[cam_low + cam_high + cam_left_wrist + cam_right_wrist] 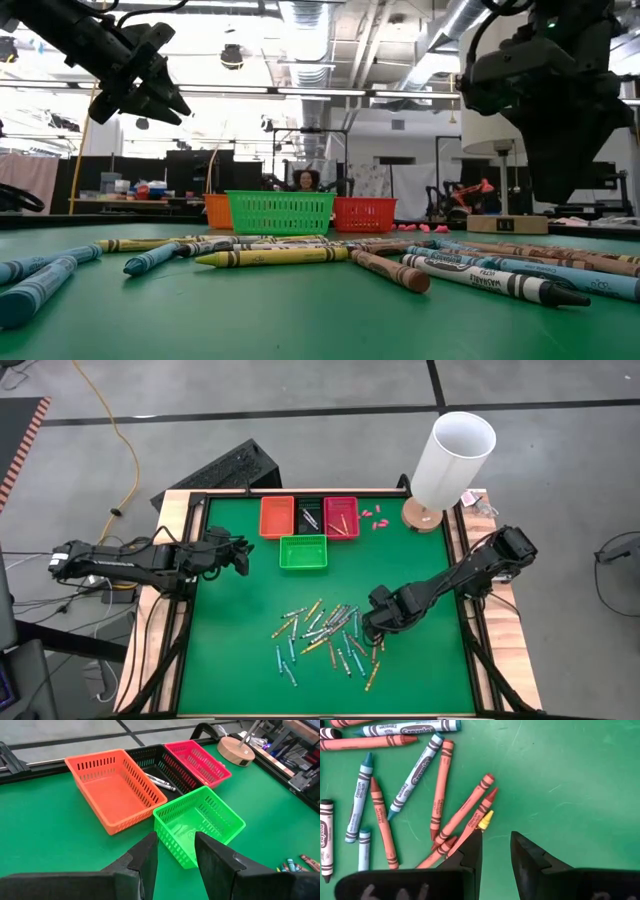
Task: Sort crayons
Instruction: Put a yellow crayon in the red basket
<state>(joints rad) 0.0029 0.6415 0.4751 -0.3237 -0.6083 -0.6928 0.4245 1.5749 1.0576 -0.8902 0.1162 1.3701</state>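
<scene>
**Most crayons still unsorted on green desk**

The green desk (230,660) carries four baskets at its far side; the black basket (160,767) holds a couple of crayons, the red basket (341,517) a few. The crayons (325,635) mostly lie scattered mid-desk, so most remains. The right gripper (495,845) hovers over them, fingers parted, empty. The left gripper (175,852) waits near the green basket (200,822), fingers apart, empty.

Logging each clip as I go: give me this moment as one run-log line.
left claw: open, empty, by green basket | right claw: open, empty, low over crayons | black basket: some crayons inside
</scene>
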